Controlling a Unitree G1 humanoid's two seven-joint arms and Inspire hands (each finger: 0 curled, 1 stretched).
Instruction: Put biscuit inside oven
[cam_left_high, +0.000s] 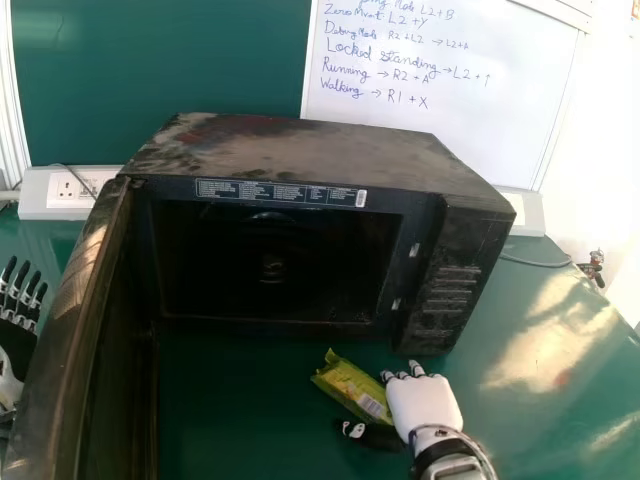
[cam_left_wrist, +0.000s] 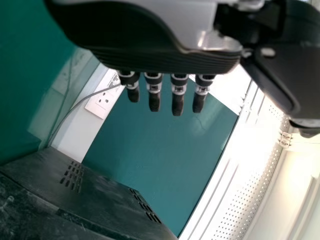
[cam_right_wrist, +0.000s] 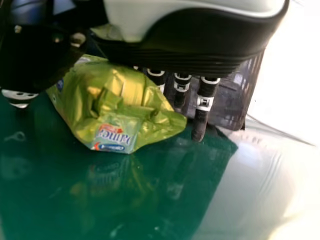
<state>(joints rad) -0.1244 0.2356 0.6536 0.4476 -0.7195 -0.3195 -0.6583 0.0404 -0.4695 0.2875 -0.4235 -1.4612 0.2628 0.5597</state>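
Note:
My right hand (cam_left_high: 424, 401) is low over the table, just in front of the oven's right side, with the green-yellow biscuit packet (cam_left_high: 345, 383) at its left. In the right wrist view the crinkled packet (cam_right_wrist: 117, 102) lies between the thumb and the straight fingers of my right hand (cam_right_wrist: 202, 105); the fingers are not curled round it. The black oven (cam_left_high: 300, 150) stands with its door (cam_left_high: 75, 330) swung wide on the left and a dark cavity. Beyond the door, at the left edge, is my left hand (cam_left_high: 20, 305), open; its straight fingers also show on the left hand (cam_left_wrist: 153, 92).
The green table (cam_left_high: 240, 420) carries the oven and reaches right, where it shines with glare. Behind stand a whiteboard (cam_left_high: 430, 110) with writing and a white socket strip (cam_left_high: 65, 195). A cable (cam_left_high: 535, 262) runs behind the oven's right side.

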